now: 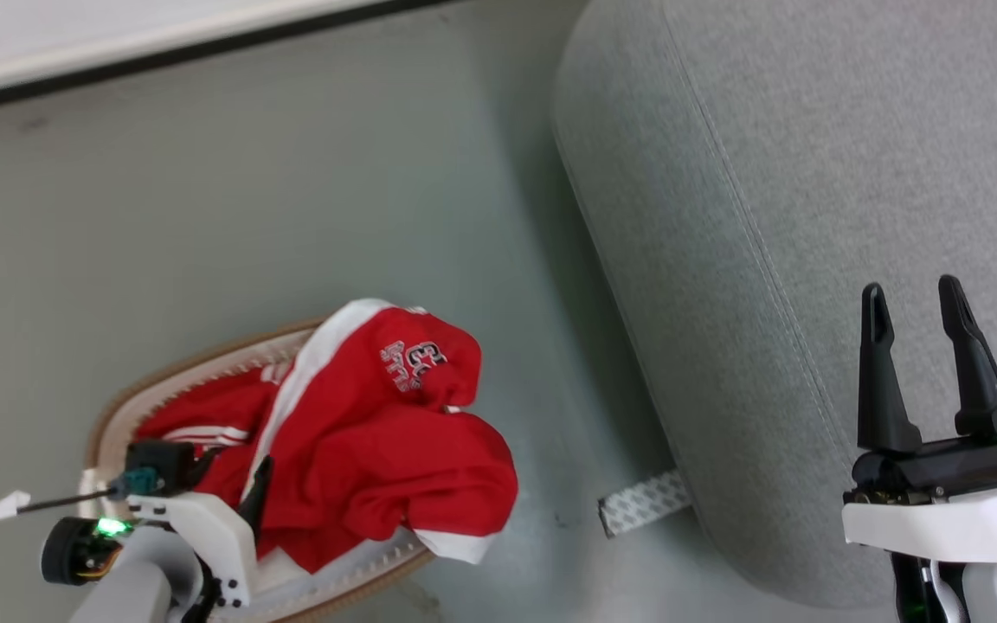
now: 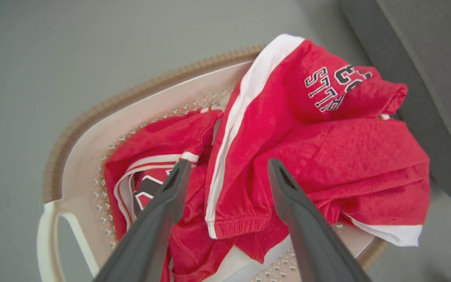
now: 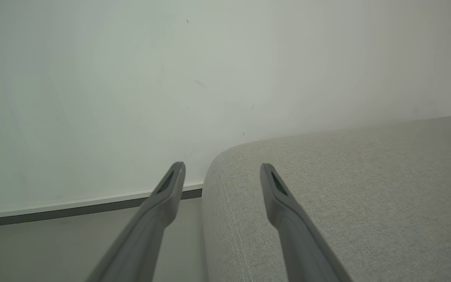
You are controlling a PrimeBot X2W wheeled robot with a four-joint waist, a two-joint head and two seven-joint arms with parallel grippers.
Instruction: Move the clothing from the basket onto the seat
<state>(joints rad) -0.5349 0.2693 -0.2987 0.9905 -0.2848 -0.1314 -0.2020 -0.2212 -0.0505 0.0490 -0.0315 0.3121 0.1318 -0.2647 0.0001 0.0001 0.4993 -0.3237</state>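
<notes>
I see a grey-green floor (image 1: 291,173), with the seat (image 1: 810,173) at my right. The clothing (image 1: 377,433) heaps in the basket (image 1: 204,362), spilling over its rim; my left tool (image 2: 229,164) hangs spread above it. My right tool (image 1: 910,290), also spread, hovers over the seat. Its wrist view adds a pale wall (image 3: 131,78).

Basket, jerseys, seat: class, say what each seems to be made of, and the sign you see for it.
Basket: likely moulded plastic, smooth cream wall with punched holes; the brown ribbed rim may be plastic too. Jerseys: thin soft fabric, matt, finely textured, crumpled and draping over the rim. Seat: grey woven upholstery, matt, visible weave and a stitched seam.
</notes>
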